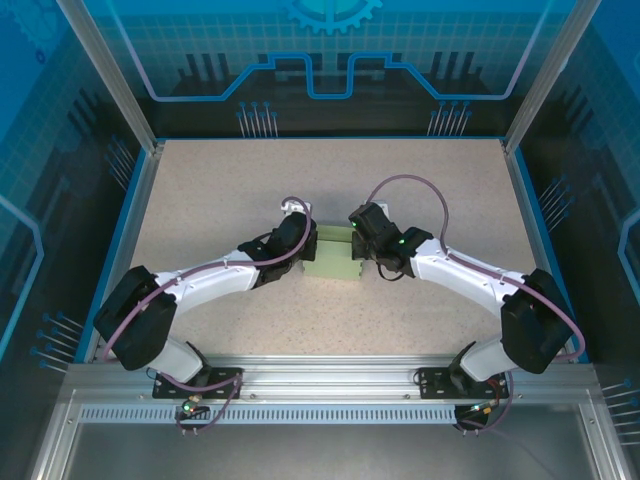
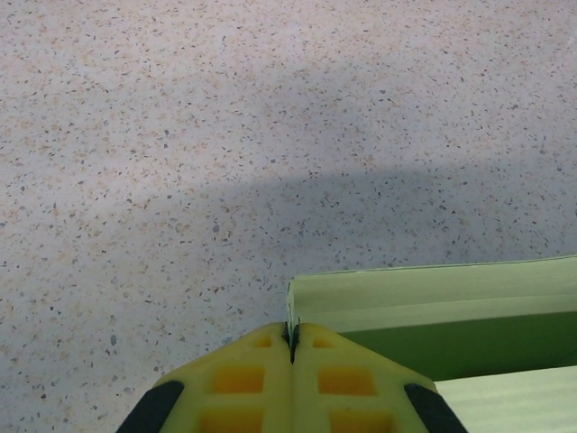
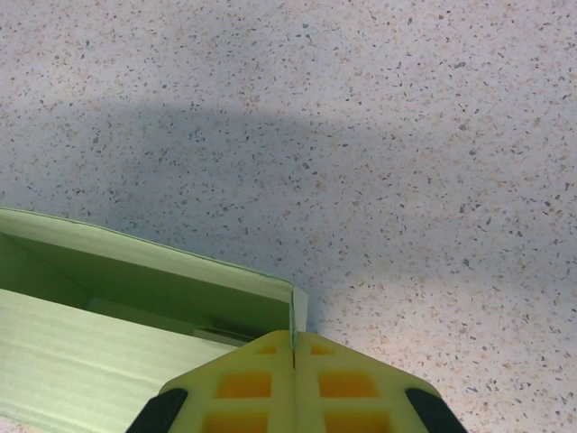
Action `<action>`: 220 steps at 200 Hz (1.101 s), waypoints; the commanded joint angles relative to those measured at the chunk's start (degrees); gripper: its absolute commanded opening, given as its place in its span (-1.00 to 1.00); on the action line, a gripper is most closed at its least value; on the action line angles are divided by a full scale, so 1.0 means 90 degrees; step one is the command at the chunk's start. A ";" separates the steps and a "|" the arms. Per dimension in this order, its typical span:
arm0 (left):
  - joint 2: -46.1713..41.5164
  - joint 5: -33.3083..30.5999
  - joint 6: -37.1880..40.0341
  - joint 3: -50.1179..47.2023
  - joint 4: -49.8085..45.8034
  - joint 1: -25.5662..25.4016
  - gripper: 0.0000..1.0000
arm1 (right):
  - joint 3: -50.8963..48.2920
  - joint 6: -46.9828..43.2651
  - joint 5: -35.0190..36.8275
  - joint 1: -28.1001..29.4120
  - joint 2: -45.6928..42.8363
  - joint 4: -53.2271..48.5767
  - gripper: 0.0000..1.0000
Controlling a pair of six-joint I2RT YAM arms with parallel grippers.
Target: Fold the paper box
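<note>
Pinched shut on paper box [image 1: 336,263] end walls with left gripper [image 2: 291,346], right gripper [image 3: 294,348]. Could tear or buckle card if pulled unevenly.

lab cell, aluminium frame [image 1: 330,374], speckled table [image 1: 330,180]
</note>
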 commanded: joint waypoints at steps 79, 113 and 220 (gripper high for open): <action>-0.0203 -0.0022 -0.0236 -0.0123 0.0012 -0.0196 -1.00 | -0.0283 0.0657 0.0433 0.0516 -0.0335 0.0605 -0.97; -0.0301 0.0064 -0.0316 -0.0177 0.0015 -0.0196 -1.00 | -0.0695 0.0599 0.0747 0.0645 -0.0463 0.1096 -0.98; -0.0553 0.0017 -0.0502 -0.0704 0.0126 -0.0206 -1.00 | -0.1283 0.0490 0.1333 0.0978 -0.0651 0.1689 -0.98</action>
